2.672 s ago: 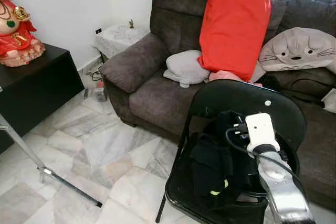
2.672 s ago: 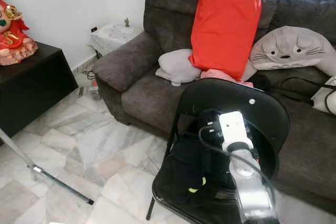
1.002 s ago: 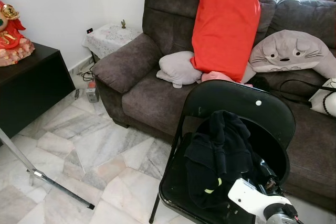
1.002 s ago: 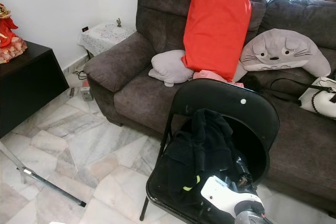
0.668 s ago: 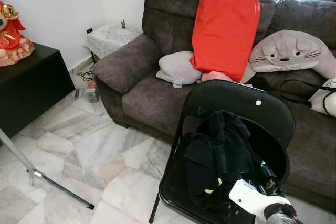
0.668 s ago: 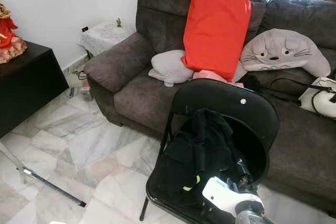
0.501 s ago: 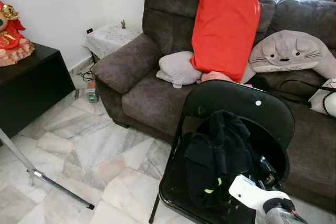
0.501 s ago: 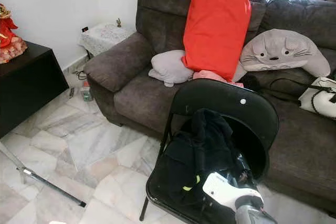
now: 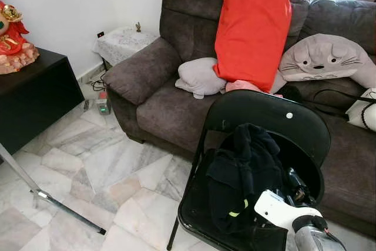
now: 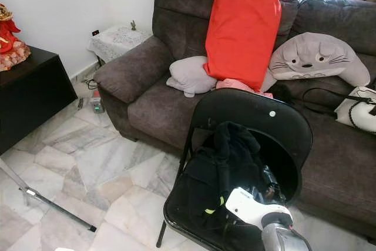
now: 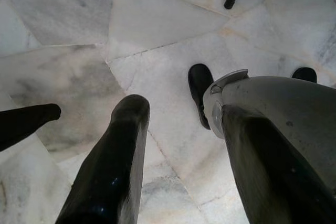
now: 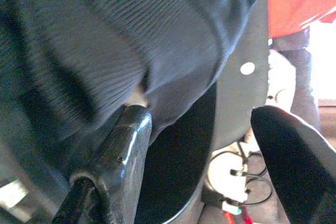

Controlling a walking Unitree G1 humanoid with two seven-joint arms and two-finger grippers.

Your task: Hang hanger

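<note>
1. The chair [image 9: 267, 116] seat holds a heap of black clothes [image 9: 244, 168]. I cannot tell the hanger apart from that heap.
2. My right jaws are at the heap on the chair, spread wide and holding nothing. 1 finger [image 12: 128, 129] touches ribbed dark cloth, with something pale at its tip that is too blurred to name.
3. In the head views those fingers show beyond my white wrist housing [image 9: 276, 207].
4. My left jaws hang open and empty over the marble floor [image 11: 157, 24], beside my silver leg [image 11: 273, 108].
5. The sofa [image 9: 170, 104] behind is cut off at the frame edge.
</note>
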